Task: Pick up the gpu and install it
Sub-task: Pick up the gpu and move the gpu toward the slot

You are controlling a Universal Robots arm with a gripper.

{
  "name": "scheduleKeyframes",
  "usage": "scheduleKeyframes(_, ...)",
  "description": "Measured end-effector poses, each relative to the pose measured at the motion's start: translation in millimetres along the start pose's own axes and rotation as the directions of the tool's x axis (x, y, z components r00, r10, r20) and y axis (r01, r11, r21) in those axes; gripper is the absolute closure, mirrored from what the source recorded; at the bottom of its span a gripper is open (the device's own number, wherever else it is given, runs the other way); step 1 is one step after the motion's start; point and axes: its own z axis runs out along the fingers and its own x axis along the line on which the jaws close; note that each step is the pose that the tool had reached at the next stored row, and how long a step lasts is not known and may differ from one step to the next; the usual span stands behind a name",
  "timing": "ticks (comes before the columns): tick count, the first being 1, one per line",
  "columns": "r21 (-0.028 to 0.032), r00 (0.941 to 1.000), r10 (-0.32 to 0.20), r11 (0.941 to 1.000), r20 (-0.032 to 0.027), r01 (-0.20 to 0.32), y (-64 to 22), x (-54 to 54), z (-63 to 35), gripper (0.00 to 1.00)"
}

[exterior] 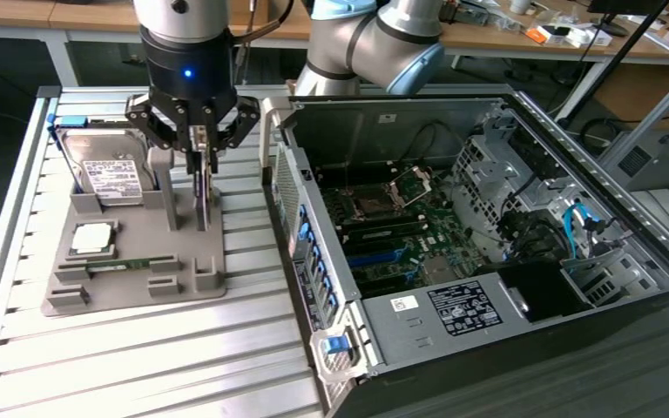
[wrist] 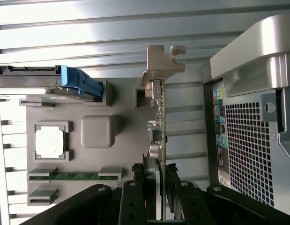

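Note:
The gpu (exterior: 203, 205) stands on edge in the grey holder tray (exterior: 137, 292), a thin dark card seen edge-on. In the wrist view the gpu (wrist: 159, 122) runs away from the fingers, its silvery bracket (wrist: 162, 63) at the far end. My gripper (exterior: 199, 161) hangs straight down over the card, its fingers pressed against both faces of the card's upper edge. My gripper (wrist: 159, 190) is shut on the gpu, with one finger (wrist: 151, 180) on each side. I cannot tell whether the card has left its slot in the tray.
On the tray lie a hard drive (exterior: 108, 170) with a blue clip (wrist: 79, 83), a processor (exterior: 91, 237) and a green memory stick (exterior: 125, 263). The open computer case (exterior: 474, 218) stands close at the exterior view's right, its motherboard (exterior: 387, 231) exposed. A slatted metal table (exterior: 137, 366) carries everything.

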Motion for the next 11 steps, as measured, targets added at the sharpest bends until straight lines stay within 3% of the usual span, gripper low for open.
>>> scheduleKeyframes(11,-0.0015,1.0,0.0,1.0,-0.0001,0.0,0.4,-0.1,-7.6,0.7)
